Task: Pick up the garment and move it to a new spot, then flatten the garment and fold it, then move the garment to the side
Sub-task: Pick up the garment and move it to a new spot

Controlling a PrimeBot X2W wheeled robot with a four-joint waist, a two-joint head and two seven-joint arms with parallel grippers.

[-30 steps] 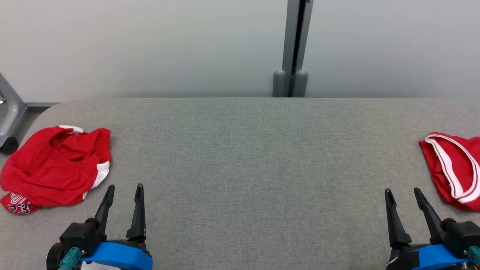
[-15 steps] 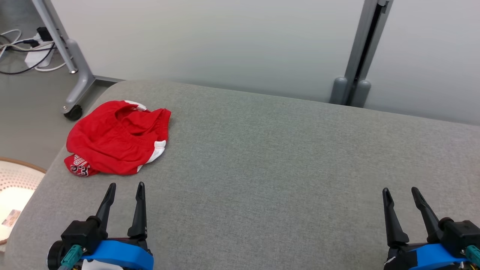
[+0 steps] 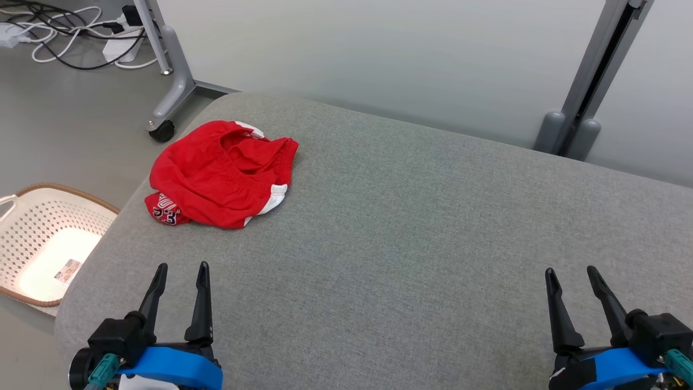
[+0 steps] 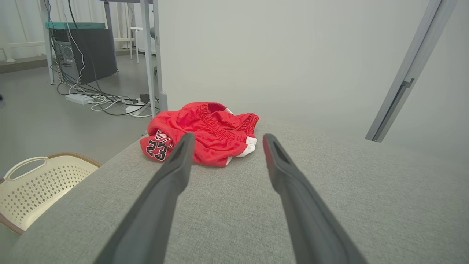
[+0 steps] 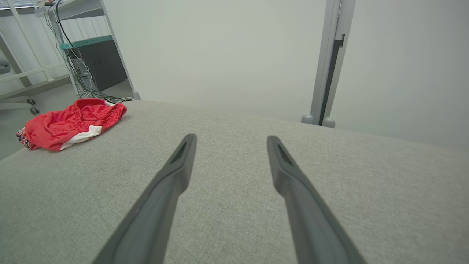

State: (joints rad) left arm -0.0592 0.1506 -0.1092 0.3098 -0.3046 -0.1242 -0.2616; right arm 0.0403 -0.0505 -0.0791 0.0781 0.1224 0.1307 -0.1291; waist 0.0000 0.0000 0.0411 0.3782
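Left gripper (image 3: 182, 266) and right gripper (image 3: 570, 270) hover wide open and empty over the near edge of the grey table (image 3: 411, 227); the crumpled red garment (image 3: 222, 176) lies far left.

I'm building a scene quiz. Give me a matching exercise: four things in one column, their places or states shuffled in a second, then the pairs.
1. crumpled red shorts with white trim
2. cream perforated plastic basket
3. left gripper with dark fingers
4. white power strip with tangled cables

A. open, holding nothing
B. on the grey fabric table, near its far left corner
C. on the floor beside the table's left edge
D. on the floor by a wheeled frame leg

Pairs: 1-B, 2-C, 3-A, 4-D
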